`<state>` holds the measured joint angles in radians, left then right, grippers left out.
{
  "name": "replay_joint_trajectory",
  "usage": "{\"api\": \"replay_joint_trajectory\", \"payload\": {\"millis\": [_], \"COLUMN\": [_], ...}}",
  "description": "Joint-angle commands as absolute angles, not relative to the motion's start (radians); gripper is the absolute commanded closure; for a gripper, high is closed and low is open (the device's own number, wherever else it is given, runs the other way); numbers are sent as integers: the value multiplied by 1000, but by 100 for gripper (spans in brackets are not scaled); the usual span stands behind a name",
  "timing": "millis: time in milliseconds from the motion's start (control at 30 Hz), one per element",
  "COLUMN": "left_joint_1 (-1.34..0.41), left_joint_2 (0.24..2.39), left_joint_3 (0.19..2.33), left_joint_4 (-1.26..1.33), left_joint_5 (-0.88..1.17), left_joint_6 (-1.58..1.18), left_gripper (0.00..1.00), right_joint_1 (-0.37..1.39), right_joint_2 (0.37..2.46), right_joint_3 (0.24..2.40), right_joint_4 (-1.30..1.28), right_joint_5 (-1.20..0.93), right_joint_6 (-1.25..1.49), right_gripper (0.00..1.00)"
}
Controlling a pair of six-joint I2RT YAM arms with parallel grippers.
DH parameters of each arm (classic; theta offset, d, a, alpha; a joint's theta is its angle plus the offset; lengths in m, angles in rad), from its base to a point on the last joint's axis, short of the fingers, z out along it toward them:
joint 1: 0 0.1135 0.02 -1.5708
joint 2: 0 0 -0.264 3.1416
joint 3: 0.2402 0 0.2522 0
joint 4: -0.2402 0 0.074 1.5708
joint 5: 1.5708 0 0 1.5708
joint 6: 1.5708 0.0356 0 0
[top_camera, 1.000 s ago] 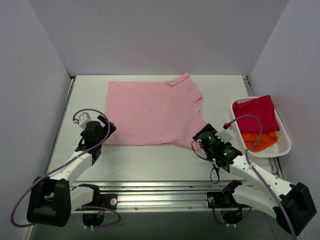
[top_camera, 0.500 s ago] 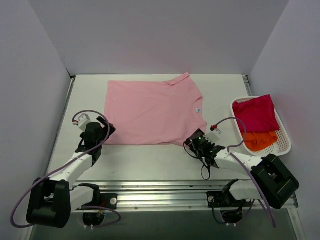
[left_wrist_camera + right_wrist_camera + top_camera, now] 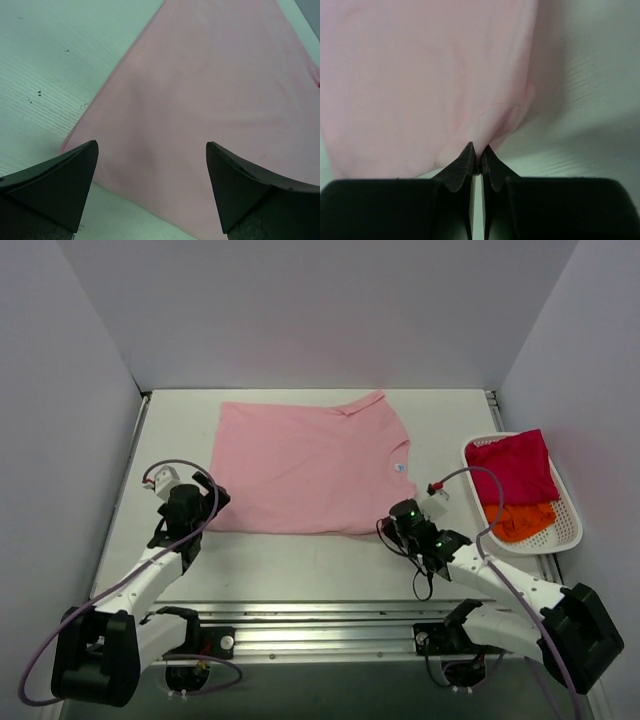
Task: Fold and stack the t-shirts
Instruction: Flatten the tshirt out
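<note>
Two arms stretch out low from the near edge of the counter [image 3: 300, 565], one toward each near corner of a light pink t-shirt [image 3: 305, 465].

On the left, the left arm [image 3: 150, 570] ends beside the shirt's near left corner. Its wrist view shows the left fingers [image 3: 60, 175] spread wide and holding nothing; the cloth's [image 3: 215, 90] corner and near hem lie in the gap between the two dark tips. The tips do not touch the counter.

On the right, the right arm [image 3: 490, 575] ends at the near right corner. The right fingers [image 3: 462, 167] are pressed together there, pinching a small pucker of the pink cloth [image 3: 420, 75] at its edge – the fabric gathers into soft creases that run down into the tips, with bare counter to the right of them.

Beyond both arms the pink shirt lies spread flat across the middle of the counter. A small white label [image 3: 397, 466] sits near its right edge, and one sleeve pokes out at the far right corner.

Well apart from it, at the counter's right edge, stands a white basket [image 3: 572, 532]. An orange t-shirt [image 3: 520, 520] fills its nearer part, and a magenta-red t-shirt [image 3: 512, 468] lies bunched in its farther part – overlapping the orange one
</note>
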<state>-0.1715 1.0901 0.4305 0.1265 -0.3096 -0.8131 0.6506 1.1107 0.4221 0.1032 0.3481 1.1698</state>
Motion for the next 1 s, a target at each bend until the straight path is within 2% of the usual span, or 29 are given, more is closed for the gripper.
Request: {"api": "replay_joint_trajectory", "payload": {"millis": [0, 100, 167, 200, 233, 267, 333, 400, 533, 733, 967], "left_joint_1": [-176, -175, -175, -175, -175, -175, -175, -175, -175, -178, -193], "left_joint_2": [1040, 1060, 1098, 1112, 1129, 1156, 1169, 1163, 1106, 1091, 1103], "left_joint_3": [511, 540, 564, 572, 587, 595, 597, 591, 551, 546, 535], "left_joint_4": [100, 101, 120, 123, 123, 120, 118, 112, 115, 121, 133], "left_joint_5": [-301, -279, -269, -264, -250, -244, -221, -215, -232, -235, -230], "left_joint_6": [-779, -775, -770, -769, -767, -762, -759, -747, -741, -738, -747], "left_gripper": [2, 3, 3, 3, 3, 3, 3, 3, 3, 3, 3], "right_joint_1": [658, 655, 625, 602, 572, 519, 489, 498, 552, 649, 657], "right_joint_2": [980, 1017, 1156, 1225, 1292, 1431, 1546, 1548, 1432, 1249, 1129], "right_joint_3": [561, 684, 739, 796, 831, 865, 894, 830, 749, 719, 632], "right_joint_4": [-47, -31, 23, 29, 15, -9, -12, 58, 61, -103, -144], "right_joint_5": [356, 429, 480, 479, 471, 441, 390, 368, 420, 524, 545], "right_joint_6": [1128, 1066, 1023, 982, 980, 980, 977, 986, 1019, 1049, 1071], "right_gripper": [100, 99, 41, 9, 0, 0, 0, 0, 0, 0, 0]}}
